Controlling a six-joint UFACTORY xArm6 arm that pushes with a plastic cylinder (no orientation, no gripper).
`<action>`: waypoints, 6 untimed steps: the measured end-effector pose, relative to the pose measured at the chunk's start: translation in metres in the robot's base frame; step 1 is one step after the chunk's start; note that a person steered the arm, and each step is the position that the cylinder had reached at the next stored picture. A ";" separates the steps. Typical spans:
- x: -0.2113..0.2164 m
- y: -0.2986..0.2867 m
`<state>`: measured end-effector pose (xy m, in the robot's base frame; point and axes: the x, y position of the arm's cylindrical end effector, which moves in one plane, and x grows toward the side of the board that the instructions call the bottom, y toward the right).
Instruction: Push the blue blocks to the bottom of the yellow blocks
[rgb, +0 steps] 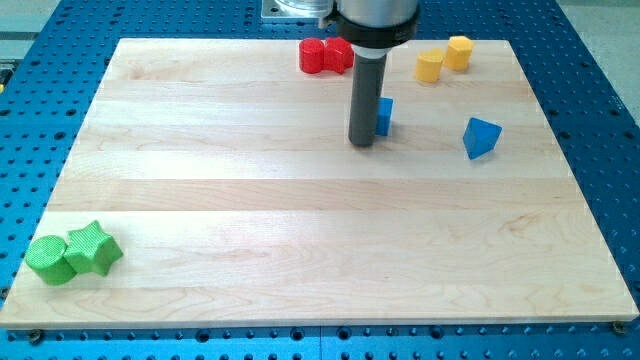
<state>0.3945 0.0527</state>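
Observation:
Two yellow blocks sit near the view's top right: a yellow block (430, 66) and a yellow cylinder-like block (459, 52) touching it. A small blue block (385, 115) lies right beside my rod, partly hidden by it. A blue triangular block (481, 137) lies further to the view's right, below the yellow blocks. My tip (362, 143) rests on the board just left of the small blue block, touching or nearly touching it.
Two red blocks (325, 56) sit together at the view's top centre, behind the rod. A green cylinder (49, 259) and a green star block (93, 248) sit at the view's bottom left. The wooden board (300, 250) lies on a blue perforated table.

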 end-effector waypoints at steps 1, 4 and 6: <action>-0.019 -0.042; -0.038 0.103; -0.008 0.087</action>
<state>0.3862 0.1397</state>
